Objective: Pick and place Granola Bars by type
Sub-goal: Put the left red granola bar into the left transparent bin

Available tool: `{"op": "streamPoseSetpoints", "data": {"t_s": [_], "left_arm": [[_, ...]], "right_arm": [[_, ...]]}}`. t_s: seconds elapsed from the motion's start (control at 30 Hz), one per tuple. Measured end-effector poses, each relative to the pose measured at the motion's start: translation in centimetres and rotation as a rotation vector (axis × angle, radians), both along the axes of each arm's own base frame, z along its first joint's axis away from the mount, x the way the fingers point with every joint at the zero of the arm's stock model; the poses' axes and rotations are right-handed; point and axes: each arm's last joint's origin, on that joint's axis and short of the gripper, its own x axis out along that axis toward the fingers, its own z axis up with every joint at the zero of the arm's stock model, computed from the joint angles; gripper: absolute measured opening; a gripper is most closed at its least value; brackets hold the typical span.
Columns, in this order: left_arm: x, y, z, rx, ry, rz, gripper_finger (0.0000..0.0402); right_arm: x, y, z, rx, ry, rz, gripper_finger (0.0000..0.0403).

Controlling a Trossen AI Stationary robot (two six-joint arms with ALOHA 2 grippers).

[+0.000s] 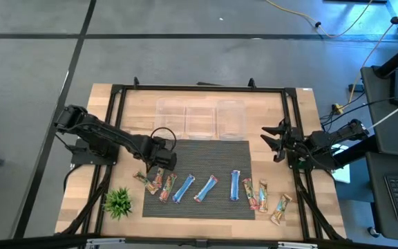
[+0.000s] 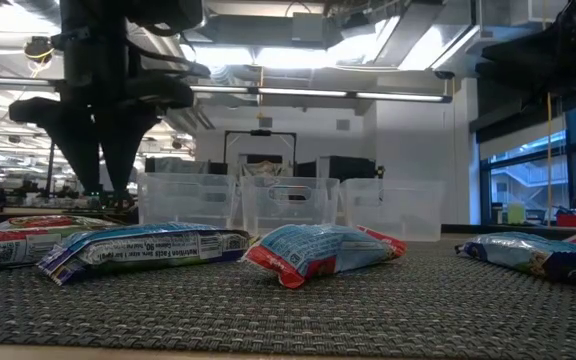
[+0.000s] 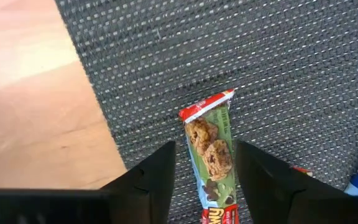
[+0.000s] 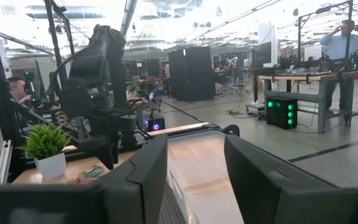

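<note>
- Left tool (image 1: 159,168) open, poised over a red-and-green bar (image 3: 212,155) at left end of mat (image 1: 206,149).
- Right tool (image 1: 273,140) open, raised at tabletop's right edge.
- Granola Bars (image 1: 205,187) in a row along mat's near edge.

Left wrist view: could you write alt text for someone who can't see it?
The left gripper, fingers open, hangs over a red-and-green granola bar lying between them on a dark woven mat. Bare wooden table shows beside the mat.
</note>
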Motion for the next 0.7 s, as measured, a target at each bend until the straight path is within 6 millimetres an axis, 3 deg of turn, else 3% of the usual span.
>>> {"op": "streamPoseSetpoints", "data": {"t_s": [0.23,0.53,0.7], "left_arm": [[0.7,-1.0,0.0,0.059,-0.096,-0.048,0.0213],[1.4,-2.0,0.3,0.113,-0.188,-0.189,0.0216],[1.4,-2.1,0.0,0.119,-0.176,-0.179,0.0216]], "right_arm": [[0.1,0.0,-0.3,-0.015,0.036,0.000,0.0163],[0.1,0.1,-0.8,-0.006,0.074,0.005,0.0163],[0.1,0.1,-0.8,-0.006,0.073,0.004,0.0163]]}}
